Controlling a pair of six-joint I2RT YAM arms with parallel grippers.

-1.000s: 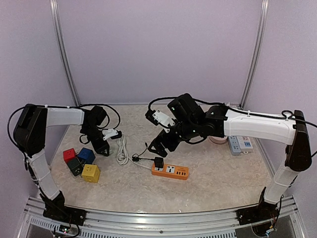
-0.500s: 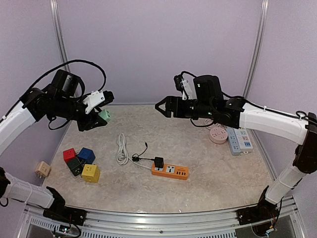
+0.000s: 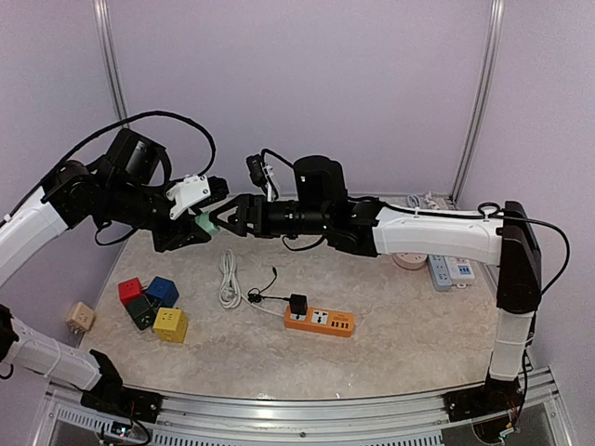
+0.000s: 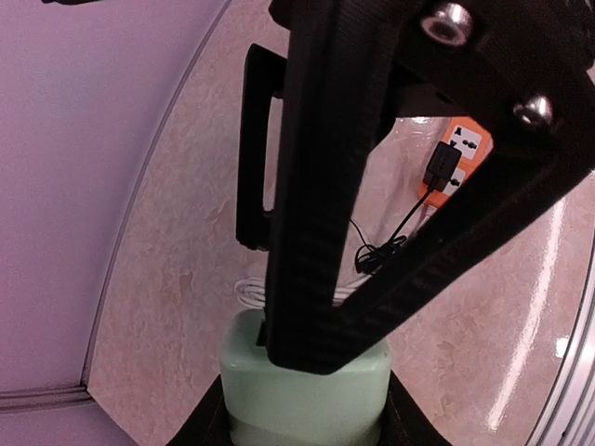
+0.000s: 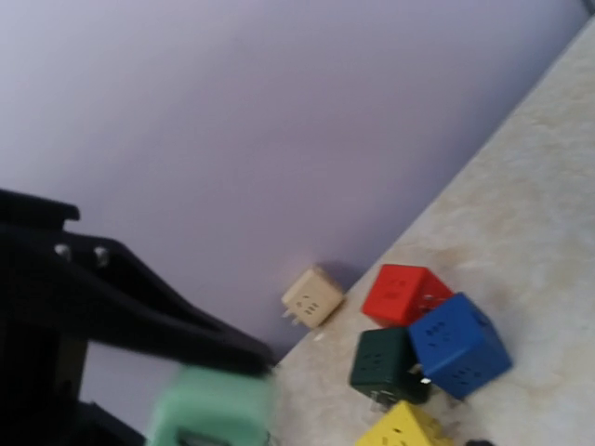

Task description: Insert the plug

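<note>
My right pincer (image 3: 226, 216) has swung across, spread wide, tips at the green plug (image 4: 307, 390) my left pincer (image 3: 191, 226) pinches high above the bench (image 3: 418, 339). Looks like a handover; orange power strip (image 3: 319, 322) waits below.

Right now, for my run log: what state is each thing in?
left gripper: shut on green cube, held above the table.
right gripper: at the green cube, open or shut unclear.
orange power strip: flat on table, black plug seated in its left end.
white cable: coiled on the table.
cube cluster: resting on the table.
</note>
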